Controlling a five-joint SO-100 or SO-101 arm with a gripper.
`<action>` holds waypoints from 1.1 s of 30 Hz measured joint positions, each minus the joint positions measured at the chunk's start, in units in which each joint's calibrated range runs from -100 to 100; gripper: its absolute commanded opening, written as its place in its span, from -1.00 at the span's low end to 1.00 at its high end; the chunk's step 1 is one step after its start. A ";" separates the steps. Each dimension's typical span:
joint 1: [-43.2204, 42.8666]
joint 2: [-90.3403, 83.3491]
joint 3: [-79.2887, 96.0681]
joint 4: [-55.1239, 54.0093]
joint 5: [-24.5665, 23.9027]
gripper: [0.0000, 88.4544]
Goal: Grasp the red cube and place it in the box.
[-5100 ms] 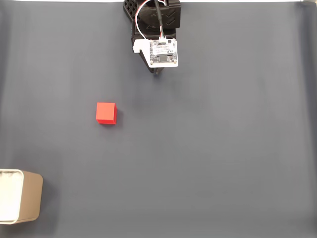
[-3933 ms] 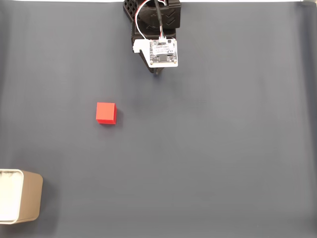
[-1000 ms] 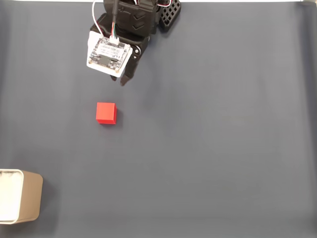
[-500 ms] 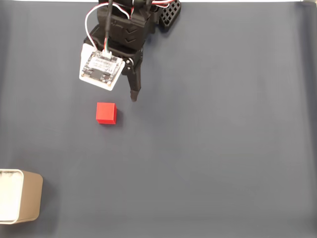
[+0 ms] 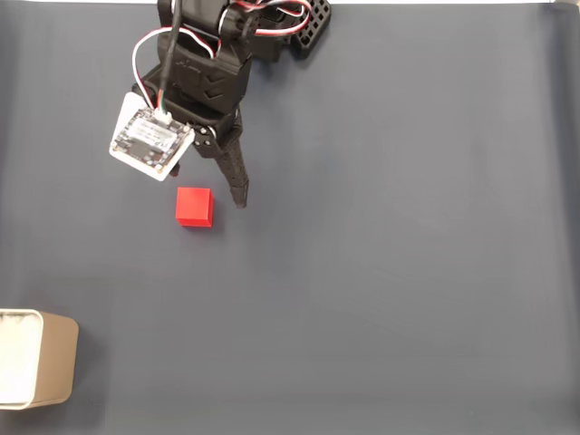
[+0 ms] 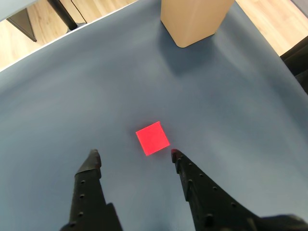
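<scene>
The red cube [image 6: 152, 138] sits flat on the dark grey mat [image 6: 240, 120], and everything here is told from it. In the wrist view the gripper [image 6: 134, 155] is spread wide with nothing in it. Its two black fingers point up the picture, one tip just below and left of the cube, the other tip just below and right of it, very close to the cube's lower right corner. The cube lies just ahead of the gap between the tips and a bit nearer the right finger [image 6: 176, 155] (that tip may be touching the corner, but the picture is too soft there to say). The cube is turned a little, so its corners and not its flat sides face the fingers.

In the fixed view the red cube [image 5: 194, 207] has the arm just above it. One long black finger [image 5: 234, 178] comes down close beside the cube's right side, with a thin strip of mat between them. The white circuit board [image 5: 150, 146] on the arm hangs just above and left of the cube.

The box [image 5: 41, 370] is far from the cube, down at the lower left corner of the fixed view. In the wrist view the box [image 6: 193, 19] stands beyond the cube, straight past it and a bit right.

I think the next move needs the gripper to go a little more forward so the cube is between the fingers.
</scene>
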 measured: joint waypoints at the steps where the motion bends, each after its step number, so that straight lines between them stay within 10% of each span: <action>1: 0.22 0.43 0.27 -0.88 0.00 -0.15; 33: 1.26 12.42 9.13 -24.42 2.74 -0.03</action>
